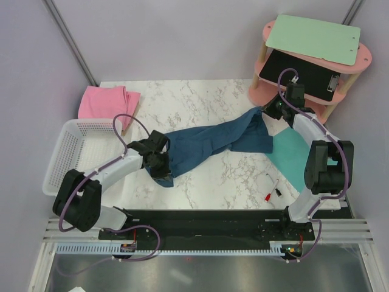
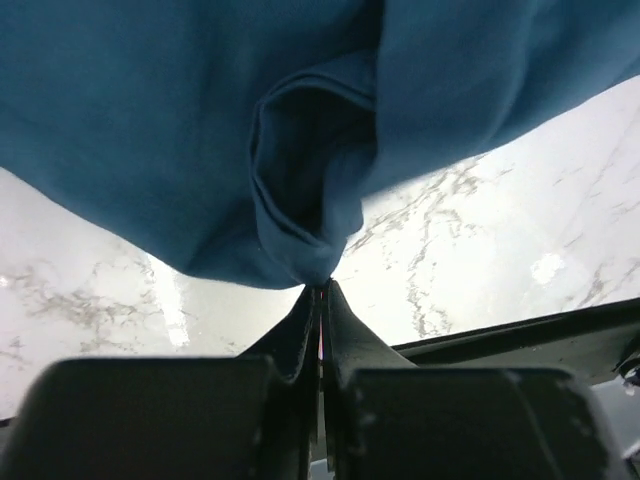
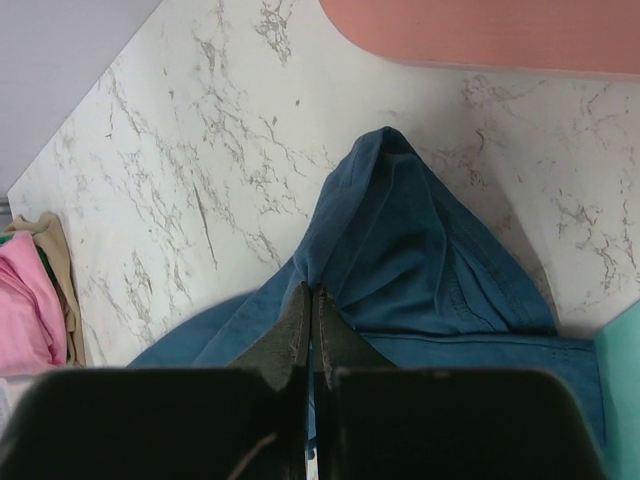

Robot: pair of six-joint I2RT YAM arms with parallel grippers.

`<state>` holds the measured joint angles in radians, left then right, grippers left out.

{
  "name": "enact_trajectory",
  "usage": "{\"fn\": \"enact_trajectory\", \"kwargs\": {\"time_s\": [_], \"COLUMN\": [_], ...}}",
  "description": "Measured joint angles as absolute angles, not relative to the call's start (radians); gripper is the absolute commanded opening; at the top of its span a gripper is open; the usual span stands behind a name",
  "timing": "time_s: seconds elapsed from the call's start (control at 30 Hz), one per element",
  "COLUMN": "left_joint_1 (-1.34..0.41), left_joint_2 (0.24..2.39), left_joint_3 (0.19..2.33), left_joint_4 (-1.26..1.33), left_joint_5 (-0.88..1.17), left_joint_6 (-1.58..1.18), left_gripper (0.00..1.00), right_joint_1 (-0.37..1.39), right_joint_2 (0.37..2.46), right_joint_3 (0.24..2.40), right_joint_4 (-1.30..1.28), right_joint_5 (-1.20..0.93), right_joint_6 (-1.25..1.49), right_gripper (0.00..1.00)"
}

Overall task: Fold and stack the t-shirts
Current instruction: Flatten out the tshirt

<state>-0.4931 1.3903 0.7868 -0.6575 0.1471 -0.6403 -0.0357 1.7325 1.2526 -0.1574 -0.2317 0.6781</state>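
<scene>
left gripper and right gripper each pinching teal t-shirt, jaws pressed together

No readable txt, labels or nos. anywhere.

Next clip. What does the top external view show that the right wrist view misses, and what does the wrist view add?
Only top external: the white basket, and the left gripper holding one end of the teal-blue t-shirt. Only right wrist: the right gripper up close, jaws pressed together on a fold of that shirt, and a tan cloth beside the pink t-shirt. Both: the two shirts, the marble table, the pink shelf and the turquoise mat.
</scene>
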Motion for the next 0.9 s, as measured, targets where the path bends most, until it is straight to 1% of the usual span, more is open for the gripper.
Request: {"fn": "enact_trajectory", "kwargs": {"time_s": [0.07,0.2,0.33,0.6,0.73,0.9], "left_joint_1": [-0.493,-0.490,-0.461,-0.351,-0.310,-0.311], "left_joint_2": [1.389,1.372,1.345,1.332,1.326,1.230], "left_joint_3": [0.852,1.069,1.222,1.289,1.374,1.418], "left_joint_4": [-0.707,-0.829,-0.911,-1.026,-1.056,-1.040], "left_joint_5": [0.101,-0.033,-0.122,-0.201,-0.214,-0.183], "left_joint_6": [-0.638,-0.601,-0.554,-0.490,-0.467,-0.448], "left_gripper": [0.02,0.02,0.02,0.02,0.02,0.02], "right_joint_1": [-0.036,-0.036,-0.036,-0.036,-0.036,-0.037], "right_joint_2": [1.728,1.695,1.652,1.619,1.589,1.483], "right_joint_3": [1.250,1.244,1.244,1.244,1.244,1.217], "right_joint_4": [-0.158,-0.171,-0.177,-0.192,-0.208,-0.210], "right_joint_5": [-0.236,-0.244,-0.255,-0.265,-0.272,-0.288], "right_joint_6": [0.677,0.677,0.676,0.676,0.675,0.673], "right_gripper": [0.00,0.00,0.00,0.00,0.00,0.00]}}
